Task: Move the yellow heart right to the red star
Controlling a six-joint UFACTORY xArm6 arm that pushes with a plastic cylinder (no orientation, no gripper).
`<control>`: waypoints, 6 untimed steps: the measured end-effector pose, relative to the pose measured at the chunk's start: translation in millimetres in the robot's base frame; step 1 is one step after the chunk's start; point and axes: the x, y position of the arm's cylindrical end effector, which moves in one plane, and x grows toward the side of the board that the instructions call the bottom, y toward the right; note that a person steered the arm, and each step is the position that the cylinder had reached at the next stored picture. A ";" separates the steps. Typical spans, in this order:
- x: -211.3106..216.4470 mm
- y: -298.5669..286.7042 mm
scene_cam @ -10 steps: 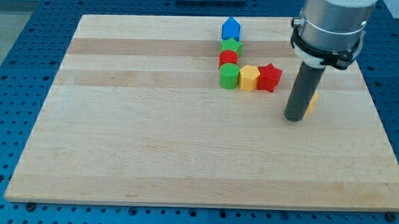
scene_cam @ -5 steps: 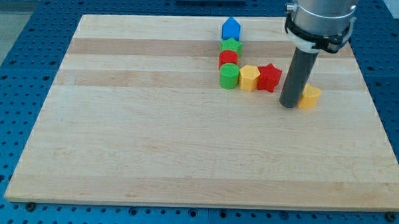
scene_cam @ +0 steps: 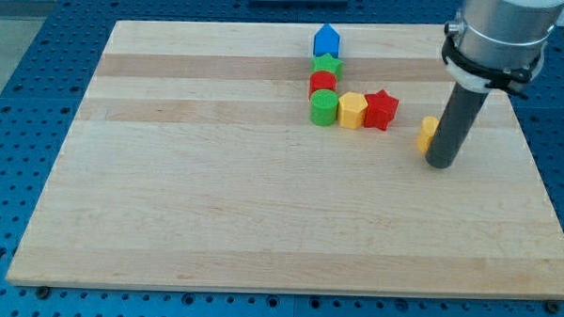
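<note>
Yellow heart (scene_cam: 427, 133) was the block to be moved, and it sat on the view's right side of the desk, near the red star (scene_cam: 382, 108) but not touching it. A small strip of bare wood showed between the two.

The desk (scene_cam: 215, 194) was the biggest thing, a flat wooden board lying on a blue base with holes (scene_cam: 20, 121). It was flat so that the blocks could slide.

Next in size was the tool (scene_cam: 458, 113), a straight dark rod hanging from a grey arm. It had no jaws, so it could not open or close, and it held nothing. It could only push. My tip (scene_cam: 440, 164) stood on the wood on the view's right of the yellow heart, a little lower in the view. The rod hid part of the heart, so I could not tell if they touched. I think my tip stood on that side so that a push toward the view's left would send the heart to the star.

The other blocks were small and stood close together. A yellow block (scene_cam: 351, 111) and a green round block (scene_cam: 323, 107) made a row on the star's left. Above them in the view were a red block (scene_cam: 322, 83), a green star (scene_cam: 328, 65) and a blue house-shaped block (scene_cam: 326, 40). They looked packed tight, so a hard push might bump the whole row.
</note>
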 end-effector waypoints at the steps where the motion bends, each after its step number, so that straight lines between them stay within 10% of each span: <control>1: -16.4 1.1; 6: -40.6 1.1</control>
